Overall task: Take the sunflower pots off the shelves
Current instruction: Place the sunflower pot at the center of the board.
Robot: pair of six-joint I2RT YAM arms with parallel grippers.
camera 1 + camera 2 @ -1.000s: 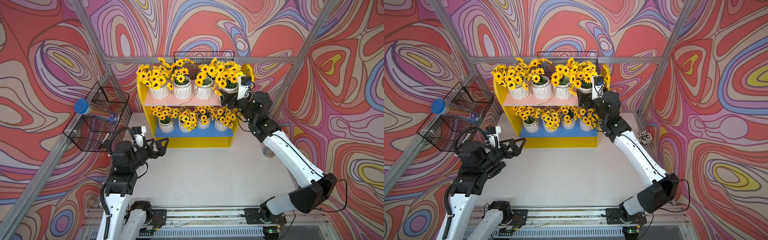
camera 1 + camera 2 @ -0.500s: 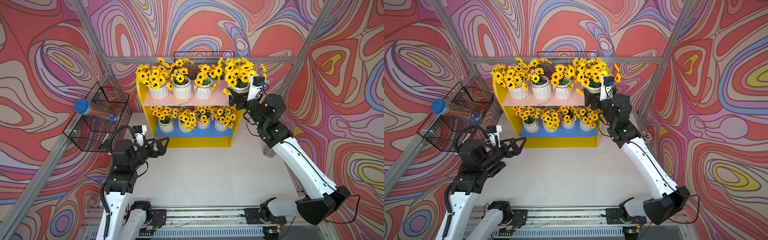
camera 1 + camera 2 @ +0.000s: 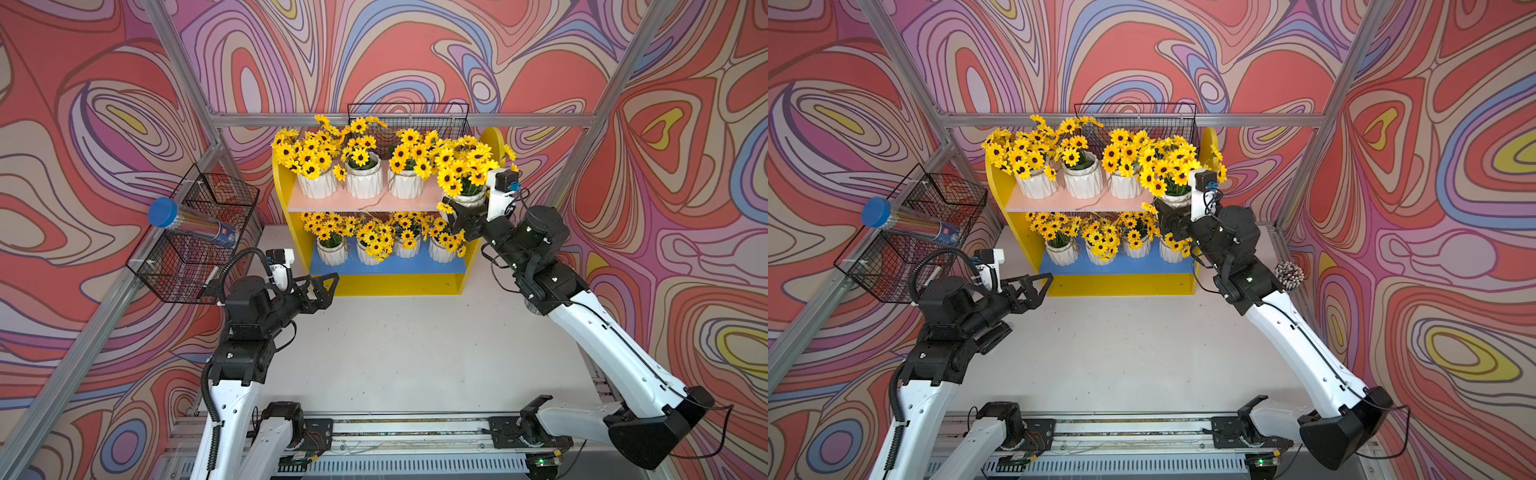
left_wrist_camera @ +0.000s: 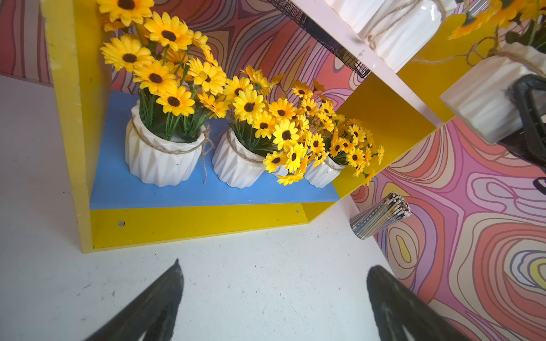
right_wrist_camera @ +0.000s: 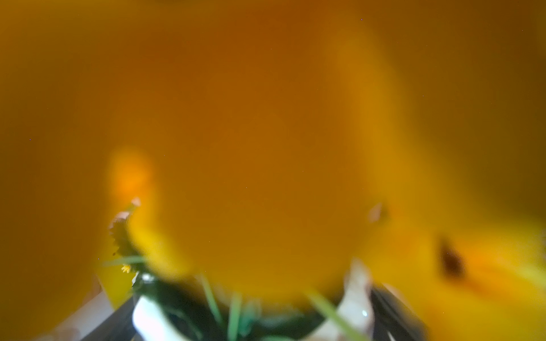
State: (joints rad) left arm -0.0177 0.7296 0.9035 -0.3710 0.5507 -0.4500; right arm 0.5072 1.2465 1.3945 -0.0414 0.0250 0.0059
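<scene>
The shelves (image 3: 286, 195) have yellow side panels, a pale pink upper board (image 3: 374, 203) and a blue lower board (image 3: 386, 266). Three sunflower pots (image 3: 364, 183) stand on the pink board and several (image 4: 159, 159) on the blue one. My right gripper (image 3: 461, 214) is shut on one more sunflower pot (image 3: 469, 198), held in the air just off the pink board's right front end; that pot (image 4: 484, 97) also shows in the left wrist view. Yellow petals blur the right wrist view; only the pot's rim (image 5: 147, 319) is clear. My left gripper (image 3: 326, 286) hangs open and holds nothing, high over the table by the shelves' left panel.
A black wire basket (image 3: 183, 270) on the left frame post holds a clear tube with a blue cap (image 3: 191, 224). Another wire basket (image 3: 407, 120) hangs behind the shelves. A cup of pencils (image 3: 1289, 274) stands on the table right of the shelves, behind my right arm.
My right gripper has carried its sunflower pot up and to the right off the pink board, then a little lower and forward. The left arm has hardly moved.
</scene>
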